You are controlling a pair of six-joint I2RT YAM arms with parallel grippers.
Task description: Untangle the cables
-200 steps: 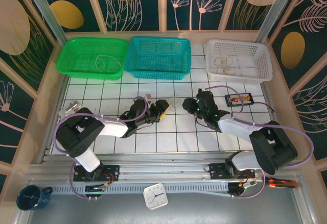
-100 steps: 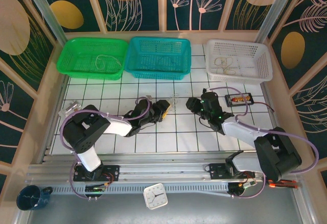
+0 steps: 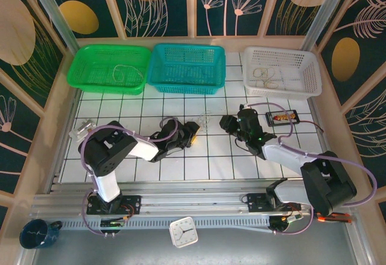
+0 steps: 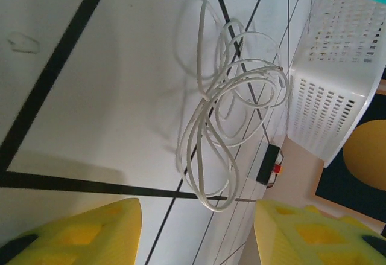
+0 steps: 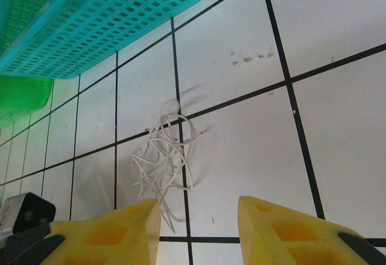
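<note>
Just in front of the teal basket [image 3: 187, 67], toward its right end, the cables [image 3: 205, 120] lie on the white tiled tabletop [image 3: 151, 105] as one small bundle of thin, pale, overlapping loops. The left end effector [image 3: 194, 131] sits a little farther from the basket, beside the bundle. Its yellow fingers [image 4: 84, 232] are spread and pinch nothing, and the nearest loop just reaches the gap between them. The right end effector [image 3: 224, 122] sits beyond the basket's right corner, on the bundle's other side. Its fingers [image 5: 289, 232] are likewise apart and hold nothing.
</note>
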